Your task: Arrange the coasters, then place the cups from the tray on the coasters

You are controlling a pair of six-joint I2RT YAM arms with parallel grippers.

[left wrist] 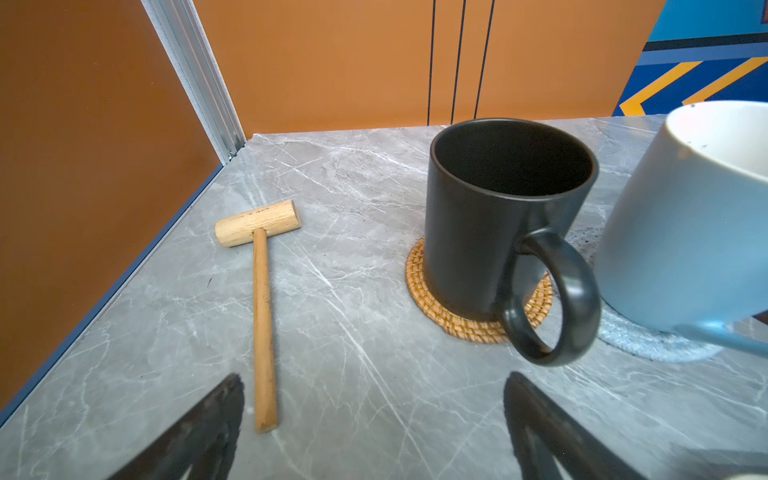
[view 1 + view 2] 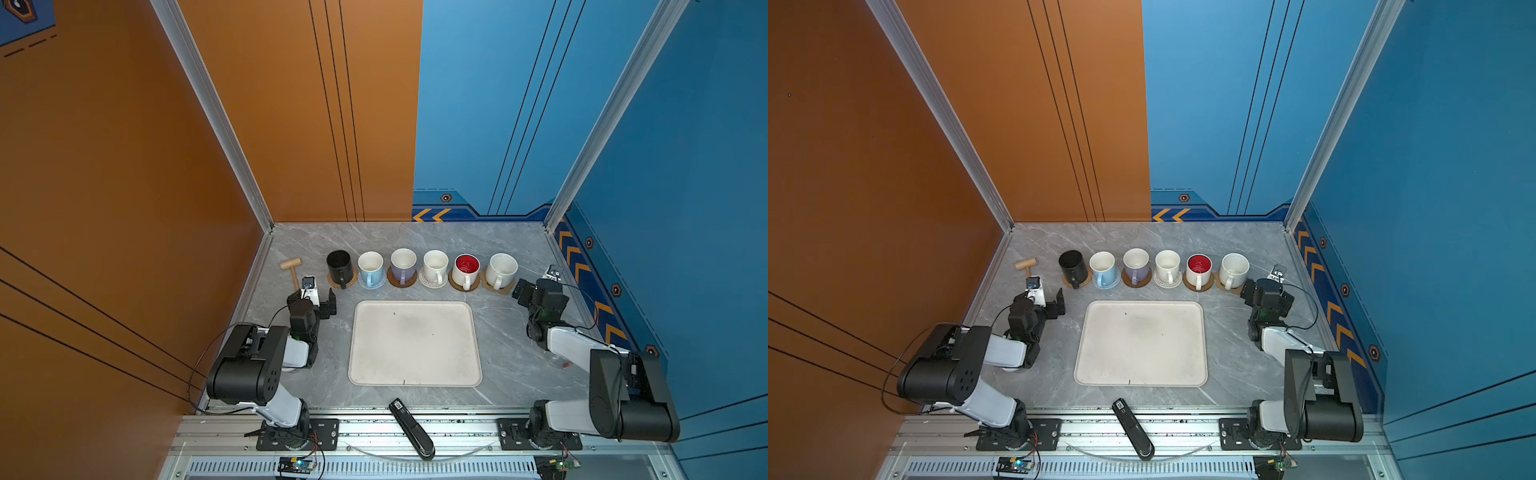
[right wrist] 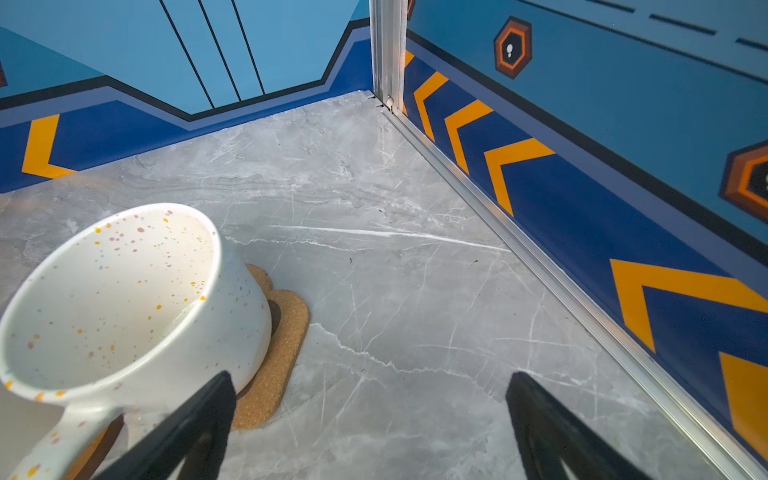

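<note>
Six cups stand in a row across the far side of a grey marble table (image 2: 519, 353), each on its own coaster, in both top views. From left to right: a black mug (image 2: 339, 266) on a woven rattan coaster (image 1: 457, 322), a light blue mug (image 2: 370, 268) on a grey crocheted round (image 1: 648, 345), a lavender mug (image 2: 403, 265) on a brown disc (image 2: 402, 283), a white mug (image 2: 435, 266) on a white crocheted round (image 2: 432, 284), a red-lined mug (image 2: 466, 268) on a second brown disc (image 2: 457, 286), and a speckled cream mug (image 2: 503, 269) on a cork paw-shaped coaster (image 3: 282, 332). The cream tray (image 2: 415, 345) lies just in front of the row, nearer the robot. The left gripper (image 2: 328, 304) hovers near the black mug with its jaws spread wide, gripping nothing. The right gripper (image 2: 521, 291) sits just beside the speckled mug, jaws equally wide and not gripping anything. A wooden mallet (image 2: 292, 268) lies left of the black mug.
</note>
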